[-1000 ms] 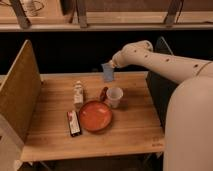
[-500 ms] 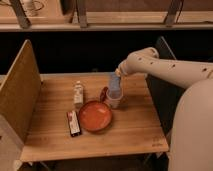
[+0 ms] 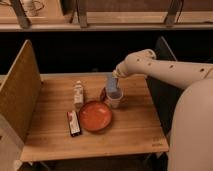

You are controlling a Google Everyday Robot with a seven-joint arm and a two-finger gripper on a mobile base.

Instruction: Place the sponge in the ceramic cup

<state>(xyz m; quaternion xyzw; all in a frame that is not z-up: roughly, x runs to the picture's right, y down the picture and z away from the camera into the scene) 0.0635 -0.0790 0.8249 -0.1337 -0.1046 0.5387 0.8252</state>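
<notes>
Looking down at the wooden tabletop (image 3: 132, 131), we see the pincer (image 3: 115, 76) pinching the top of the blue sponge (image 3: 112, 86), which stands upright with its lower end inside the ceramic cup (image 3: 115, 100). We note an orange plate (image 3: 95, 116) just beside the cup, with a white bottle (image 3: 78, 93) and a black-and-red packet (image 3: 74, 123) further left.

Free room at the lower right of the wooden table (image 3: 136, 129); mid-frame, the gripper (image 3: 114, 78) clamping the blue rectangular sponge (image 3: 111, 86) over the whitish ceramic cup (image 3: 116, 102), and the round orange plate (image 3: 95, 116), obstruct
</notes>
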